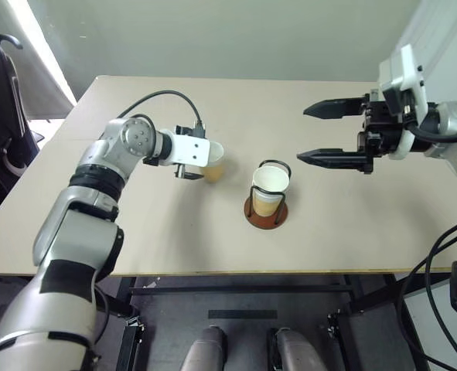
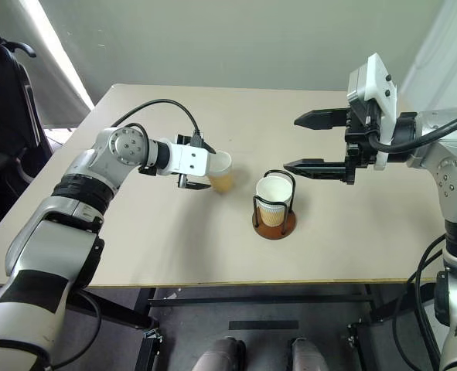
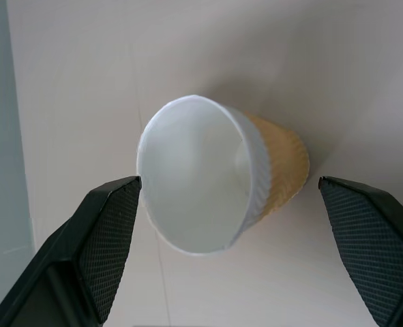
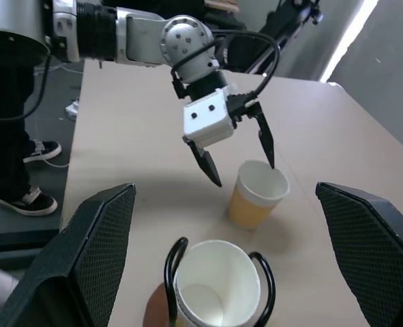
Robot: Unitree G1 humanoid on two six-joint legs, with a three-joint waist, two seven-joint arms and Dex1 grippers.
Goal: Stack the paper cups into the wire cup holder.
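Left gripper (image 4: 239,153): jaws open, straddling loose paper cup (image 4: 257,193). Right gripper (image 1: 312,133): jaws open, above wire cup holder (image 1: 267,214) with nested cups (image 1: 270,188).

On the table (image 1: 352,232) the wire cup holder (image 1: 268,212) stands near the middle with paper cups (image 1: 270,188) nested in it — a lone cup (image 1: 213,162) stands at its ten o'clock, close by but apart.

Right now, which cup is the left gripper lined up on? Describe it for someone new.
On the beige table, find the wire cup holder near the middle, already holding a cup. The target is the loose paper cup standing beside it, between the open left gripper's fingers, with no wire around it.
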